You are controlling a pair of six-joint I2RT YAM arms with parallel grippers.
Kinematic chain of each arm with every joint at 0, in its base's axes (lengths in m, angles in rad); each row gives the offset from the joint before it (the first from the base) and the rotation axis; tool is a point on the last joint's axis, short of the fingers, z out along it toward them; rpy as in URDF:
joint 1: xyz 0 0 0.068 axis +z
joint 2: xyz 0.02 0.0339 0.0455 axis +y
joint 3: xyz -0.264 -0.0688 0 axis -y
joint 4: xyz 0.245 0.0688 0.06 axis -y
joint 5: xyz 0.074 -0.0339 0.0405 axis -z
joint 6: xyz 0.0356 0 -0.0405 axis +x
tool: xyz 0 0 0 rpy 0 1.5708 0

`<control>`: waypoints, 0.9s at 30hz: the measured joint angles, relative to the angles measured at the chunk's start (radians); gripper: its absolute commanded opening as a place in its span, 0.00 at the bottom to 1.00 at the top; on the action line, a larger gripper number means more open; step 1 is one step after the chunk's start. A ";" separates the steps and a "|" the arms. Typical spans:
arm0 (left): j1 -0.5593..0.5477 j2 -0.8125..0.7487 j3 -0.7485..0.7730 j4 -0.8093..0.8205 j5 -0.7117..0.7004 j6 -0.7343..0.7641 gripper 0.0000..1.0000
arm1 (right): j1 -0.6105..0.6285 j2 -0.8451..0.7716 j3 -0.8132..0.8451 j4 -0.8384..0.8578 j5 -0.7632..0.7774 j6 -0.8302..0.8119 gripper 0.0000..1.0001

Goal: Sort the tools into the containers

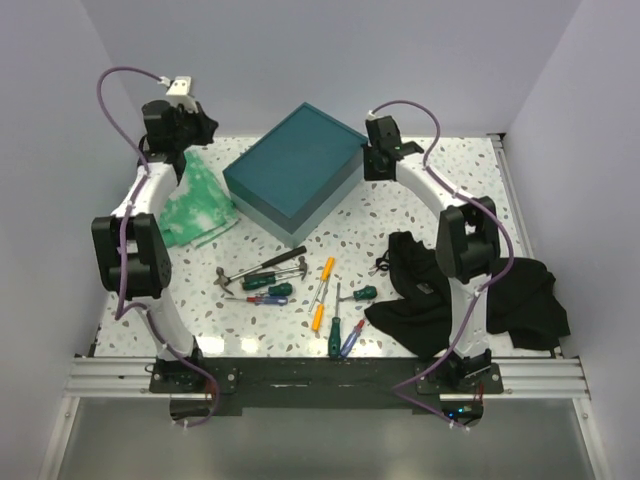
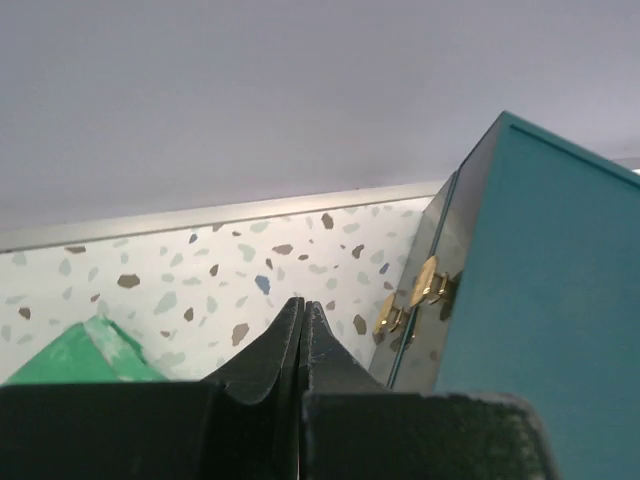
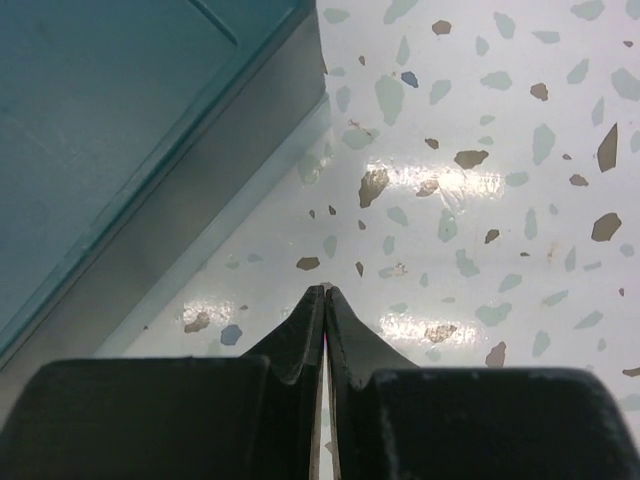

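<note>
Several tools lie on the speckled table near the front: a black-handled hammer, a green-handled hammer, green-handled screwdrivers [image 1: 264, 281] [image 1: 358, 294] [image 1: 335, 335], orange ones [image 1: 324, 272] [image 1: 318, 317] and red-and-blue ones [image 1: 262, 298] [image 1: 351, 338]. The dark-teal box [image 1: 295, 165] stands shut at the back centre. A pale see-through edge [image 3: 240, 205] runs along its base; I cannot tell whether this is the clear box. My left gripper [image 1: 200, 130] [image 2: 303, 305] is shut and empty at the box's left. My right gripper [image 1: 376, 165] [image 3: 326, 290] is shut and empty at its right.
A green-white cloth [image 1: 195, 205] lies at the left, and its corner shows in the left wrist view [image 2: 90, 350]. A black cloth [image 1: 470, 290] lies crumpled at the right front. The teal box has brass hinges [image 2: 425, 285] on its back side. Walls close in the table.
</note>
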 measured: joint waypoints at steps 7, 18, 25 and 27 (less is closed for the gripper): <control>0.005 0.072 -0.010 -0.074 0.022 0.012 0.00 | -0.010 0.096 0.187 -0.018 -0.052 -0.031 0.03; -0.101 0.059 -0.060 -0.113 0.031 0.087 0.00 | -0.037 0.111 0.208 -0.020 -0.087 -0.035 0.06; -0.220 0.058 -0.063 -0.097 0.054 0.097 0.00 | -0.076 0.111 0.215 -0.027 -0.097 -0.042 0.09; -0.251 0.070 -0.063 -0.098 0.062 0.097 0.00 | -0.091 0.111 0.214 -0.027 -0.105 -0.042 0.10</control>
